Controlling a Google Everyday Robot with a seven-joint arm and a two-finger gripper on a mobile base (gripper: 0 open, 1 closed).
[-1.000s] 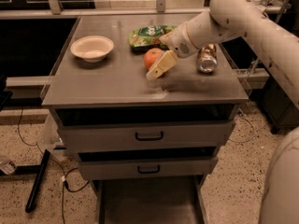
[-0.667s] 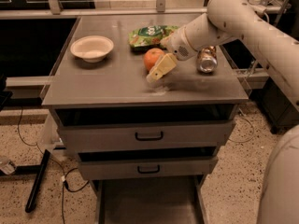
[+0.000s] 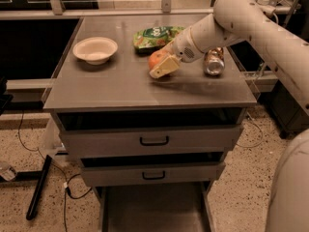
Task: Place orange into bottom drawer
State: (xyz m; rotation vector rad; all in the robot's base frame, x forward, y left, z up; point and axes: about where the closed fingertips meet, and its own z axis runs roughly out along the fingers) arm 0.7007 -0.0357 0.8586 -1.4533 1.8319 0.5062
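Note:
The orange (image 3: pixel 155 58) sits on the gray cabinet top (image 3: pixel 120 83), right of centre. My gripper (image 3: pixel 161 65) reaches in from the right and is down at the orange, its cream-coloured tip covering the fruit's front right side. The bottom drawer (image 3: pixel 154 209) is pulled out at the foot of the cabinet, showing its flat gray floor and thin side walls. The orange's lower part is hidden behind the gripper.
A white bowl (image 3: pixel 95 49) stands at the left of the cabinet top. A green snack bag (image 3: pixel 155 36) lies behind the orange. A crushed metal can (image 3: pixel 214 62) lies to its right under my arm. Two shut drawer fronts with black handles (image 3: pixel 154 140) sit above the open drawer.
My gripper has shifted very slightly to the left at the orange. The orange, bowl, bag and can have stayed in place.

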